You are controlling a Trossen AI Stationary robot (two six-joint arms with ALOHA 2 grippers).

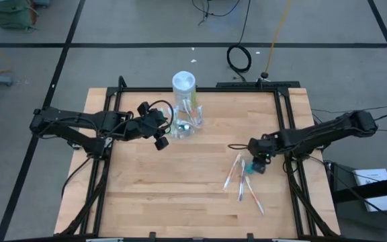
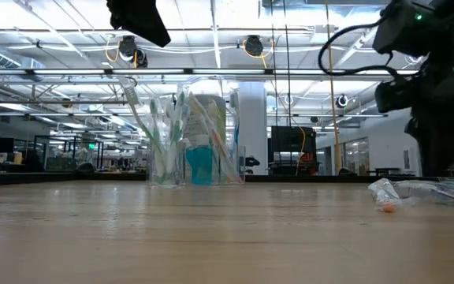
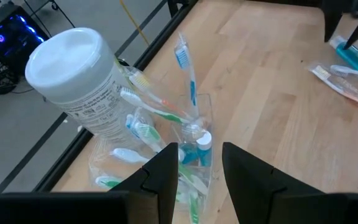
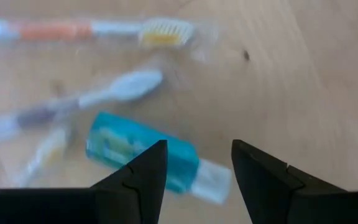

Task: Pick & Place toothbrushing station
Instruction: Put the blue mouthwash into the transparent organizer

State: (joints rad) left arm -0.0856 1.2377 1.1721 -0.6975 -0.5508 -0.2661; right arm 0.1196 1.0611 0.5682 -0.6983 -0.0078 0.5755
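The clear plastic holder stands upright on the wooden table, just in front of the white-topped canister. It holds several toothbrushes and a small white-capped teal bottle, as the left wrist view and the low view show. My left gripper is open and hovers just left of the holder and above it, its fingers touching nothing. My right gripper is open over a teal bottle lying at the table's right.
The white canister stands close behind the holder. Several wrapped toothbrushes lie loose on the table's right part beside the teal bottle. The table's black frame runs along the edges. Bare wood lies at the near left.
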